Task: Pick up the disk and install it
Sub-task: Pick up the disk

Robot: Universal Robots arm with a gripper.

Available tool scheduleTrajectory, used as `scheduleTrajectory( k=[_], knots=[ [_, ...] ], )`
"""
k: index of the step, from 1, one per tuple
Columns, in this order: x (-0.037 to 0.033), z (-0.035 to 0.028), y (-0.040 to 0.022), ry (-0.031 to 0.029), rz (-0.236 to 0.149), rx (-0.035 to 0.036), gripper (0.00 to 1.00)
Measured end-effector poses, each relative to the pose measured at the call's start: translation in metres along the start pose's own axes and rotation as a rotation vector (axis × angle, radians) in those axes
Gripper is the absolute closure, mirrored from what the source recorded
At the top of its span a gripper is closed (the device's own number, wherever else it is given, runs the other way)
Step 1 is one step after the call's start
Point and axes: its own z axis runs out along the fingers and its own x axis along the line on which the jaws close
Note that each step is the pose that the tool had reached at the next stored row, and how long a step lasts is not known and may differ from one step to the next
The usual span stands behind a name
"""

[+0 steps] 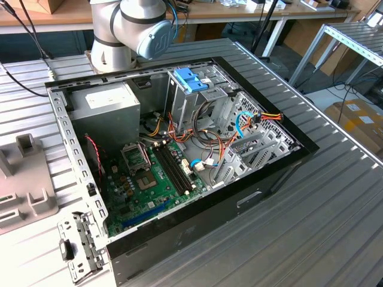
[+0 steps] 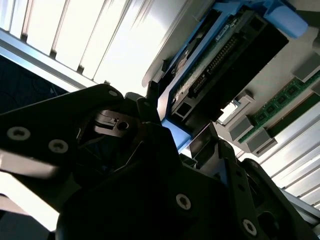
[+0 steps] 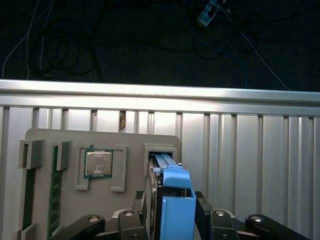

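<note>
Gripper straddles the disk standing in grey tray

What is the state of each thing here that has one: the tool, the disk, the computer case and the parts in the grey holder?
disk: upright on edge, far end in a slot of the grey holder.
tool: part open around the disk, a finger on each side.
computer case: open, side panel off.
processor: seated in its holder pocket.
memory stick: lying in its holder slot.
</note>
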Motion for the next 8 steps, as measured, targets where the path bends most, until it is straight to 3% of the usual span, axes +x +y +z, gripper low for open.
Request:
scheduleTrajectory(
  k=[1,3,8],
  knots=[
    [0.0,0.0,0.0,0.0,0.0,0.0,0.5],
    [0.0,0.0,-0.0001,0.0,0.0,0.0,0.63],
    [0.0,0.0,-0.0002,0.0,0.0,0.0,0.63]
  ],
)
